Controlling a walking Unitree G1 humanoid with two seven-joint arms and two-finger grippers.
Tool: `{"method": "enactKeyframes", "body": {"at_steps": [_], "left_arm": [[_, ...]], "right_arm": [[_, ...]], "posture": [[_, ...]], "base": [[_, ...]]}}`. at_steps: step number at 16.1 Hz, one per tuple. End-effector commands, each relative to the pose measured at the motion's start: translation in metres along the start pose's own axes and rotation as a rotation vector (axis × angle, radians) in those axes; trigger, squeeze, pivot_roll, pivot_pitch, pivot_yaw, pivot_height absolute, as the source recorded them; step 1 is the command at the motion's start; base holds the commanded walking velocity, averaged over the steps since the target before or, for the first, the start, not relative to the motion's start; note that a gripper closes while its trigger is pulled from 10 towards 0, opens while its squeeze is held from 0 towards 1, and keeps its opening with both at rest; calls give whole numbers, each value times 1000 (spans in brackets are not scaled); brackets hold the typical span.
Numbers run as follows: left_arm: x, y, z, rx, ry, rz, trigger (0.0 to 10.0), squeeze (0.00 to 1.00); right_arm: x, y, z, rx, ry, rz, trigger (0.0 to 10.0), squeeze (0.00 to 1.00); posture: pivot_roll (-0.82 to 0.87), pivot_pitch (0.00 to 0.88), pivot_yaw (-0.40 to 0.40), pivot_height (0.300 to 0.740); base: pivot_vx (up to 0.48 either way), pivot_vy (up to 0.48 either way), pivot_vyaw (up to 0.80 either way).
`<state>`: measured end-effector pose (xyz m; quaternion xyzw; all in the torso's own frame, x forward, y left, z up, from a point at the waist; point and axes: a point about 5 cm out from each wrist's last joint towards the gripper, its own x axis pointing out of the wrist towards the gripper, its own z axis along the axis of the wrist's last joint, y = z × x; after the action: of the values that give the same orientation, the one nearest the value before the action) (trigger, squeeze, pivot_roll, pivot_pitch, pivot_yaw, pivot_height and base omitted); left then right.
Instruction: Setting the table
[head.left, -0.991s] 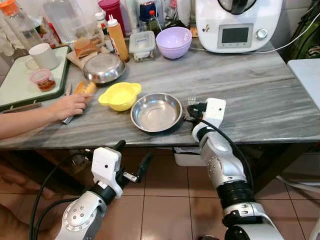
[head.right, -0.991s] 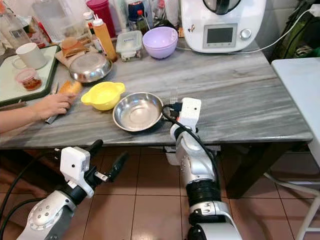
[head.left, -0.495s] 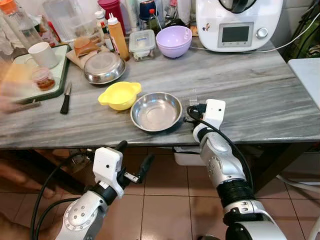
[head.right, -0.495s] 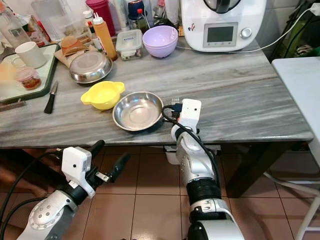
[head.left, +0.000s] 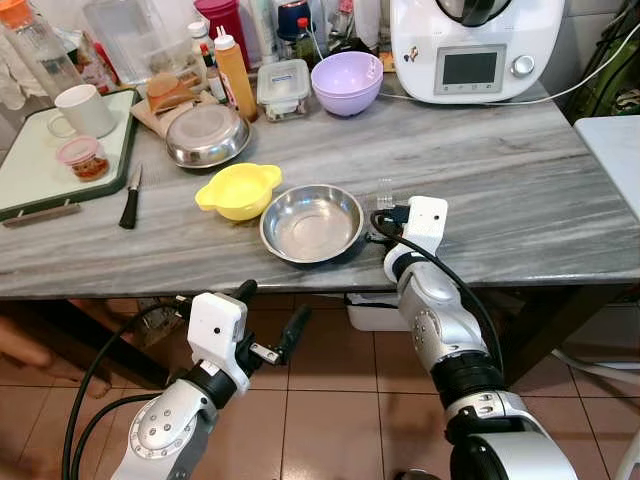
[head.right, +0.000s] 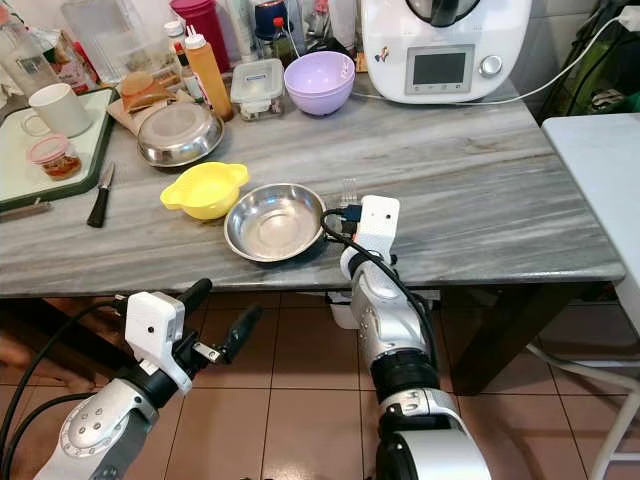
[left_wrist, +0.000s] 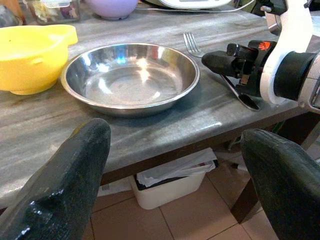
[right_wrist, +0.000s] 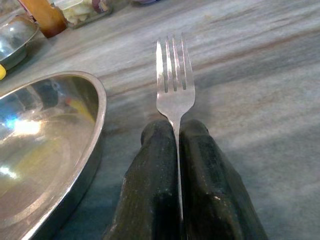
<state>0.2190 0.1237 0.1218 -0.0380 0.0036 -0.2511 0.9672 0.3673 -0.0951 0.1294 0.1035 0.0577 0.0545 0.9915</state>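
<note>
The right gripper (right_wrist: 178, 131) has its jaws clamped on the handle of the fork (right_wrist: 173, 75), low over the desk (head.left: 520, 190) just right of the steel bowl (head.left: 312, 222). The fork's long axis runs near-to-far, tines pointing far. The left gripper (head.left: 268, 318), jaws apart, hangs in front of the desk's near edge, farther from the fork.

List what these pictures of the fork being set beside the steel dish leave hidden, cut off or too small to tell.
- fork: its handle is hidden between the right gripper's fingers in the right wrist view.
- lidded container: its contents are too small to identify in the left eye view.
- white kitchen machine: its top is cut off by the upper edge of the left eye view.
- person's leg: mostly hidden under the table edge.
</note>
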Motion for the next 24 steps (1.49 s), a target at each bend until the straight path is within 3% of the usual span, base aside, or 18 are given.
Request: {"method": "enactKeyframes", "body": {"at_steps": [1,12,17,20,24], "left_arm": [[-2,1,4,14,-9,5,10000,0],[-2,2,1,14,1,11,10000,0],[-1,3,1,18,-4,19,10000,0],[0,4,4,18,-19,25,10000,0],[1,12,6,44,-29,95,10000,0]], "right_arm": [[0,7,-12,12,53,16,10000,1000],[0,0,-13,-31,52,-3,10000,1000],[-7,3,2,-227,-104,70,10000,1000],[-13,6,11,-248,-181,89,10000,1000],[-39,-2,25,-266,-290,102,10000,1000]], "posture": [[-52,146,120,740],[-54,147,118,740],[-56,141,118,740],[-57,140,119,740],[-55,131,114,740]], "base": [[0,0,0],[0,0,0],[0,0,0],[0,0,0],[0,0,0]]}}
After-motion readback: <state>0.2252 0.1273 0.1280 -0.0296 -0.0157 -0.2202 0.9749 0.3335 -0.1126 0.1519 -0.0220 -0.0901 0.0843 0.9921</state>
